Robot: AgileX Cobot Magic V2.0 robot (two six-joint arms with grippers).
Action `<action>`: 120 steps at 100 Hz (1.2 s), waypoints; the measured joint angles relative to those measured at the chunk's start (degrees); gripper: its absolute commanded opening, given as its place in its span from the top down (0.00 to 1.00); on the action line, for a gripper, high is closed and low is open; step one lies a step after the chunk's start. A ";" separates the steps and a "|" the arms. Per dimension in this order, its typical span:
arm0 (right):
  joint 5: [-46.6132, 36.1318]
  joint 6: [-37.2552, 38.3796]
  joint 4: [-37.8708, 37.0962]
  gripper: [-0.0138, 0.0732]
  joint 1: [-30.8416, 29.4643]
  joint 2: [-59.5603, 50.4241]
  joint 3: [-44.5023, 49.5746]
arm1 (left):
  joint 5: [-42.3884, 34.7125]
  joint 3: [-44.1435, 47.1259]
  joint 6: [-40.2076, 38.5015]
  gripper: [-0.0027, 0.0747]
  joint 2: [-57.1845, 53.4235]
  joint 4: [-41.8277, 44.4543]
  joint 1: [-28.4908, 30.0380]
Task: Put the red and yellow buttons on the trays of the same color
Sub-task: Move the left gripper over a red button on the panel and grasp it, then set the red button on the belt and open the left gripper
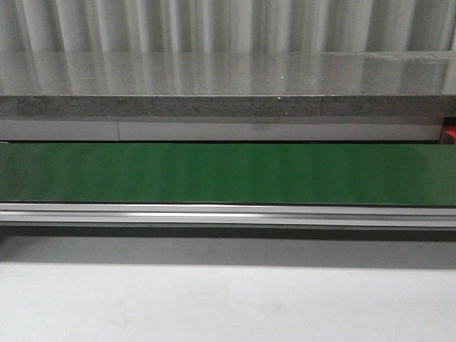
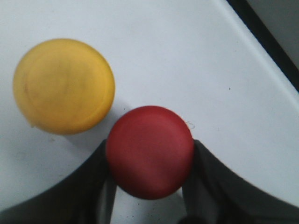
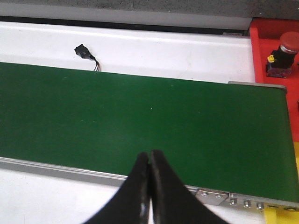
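Red plastic fills the grip of the left gripper (image 2: 150,186) in the left wrist view, its two dark fingers (image 2: 215,186) pressed against opposite sides of a red button (image 2: 150,151). That arm points down at a white tabletop (image 2: 187,60), with the camera looking almost straight onto the button's domed top. One yellow button (image 2: 63,86) lies on the same white surface just beside the red one, near but not touching it, and outside the fingers. A dark strip (image 2: 266,35) marks the table's edge at one corner of that view.

Over on the right, the right gripper (image 3: 150,186) hangs above the near rail of a green conveyor belt (image 3: 140,112), its two black fingertips (image 3: 161,177) pressed together with nothing between them. Beyond the belt, a small black connector (image 3: 83,50) with short wires rests on a white panel. A red tray (image 3: 273,46) at the belt's end holds one red button, with part of another at the picture's edge.

The front view shows only the green belt (image 1: 228,173), its aluminium rail (image 1: 228,214), the pale table (image 1: 228,299) before it and a bit of the red tray at the right edge; neither arm and no button appears there.
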 measured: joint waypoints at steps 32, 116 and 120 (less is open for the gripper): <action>0.00 0.00 0.00 0.92 0.00 0.00 0.00 | 5.06 -0.39 2.34 0.99 -8.30 4.02 0.00; 0.00 0.00 0.00 0.92 0.00 0.00 0.00 | 14.37 11.58 16.11 0.99 -23.69 12.38 -11.33; 0.00 0.00 0.00 0.92 0.00 0.00 0.00 | 13.89 12.29 16.11 0.99 -23.69 12.81 -11.33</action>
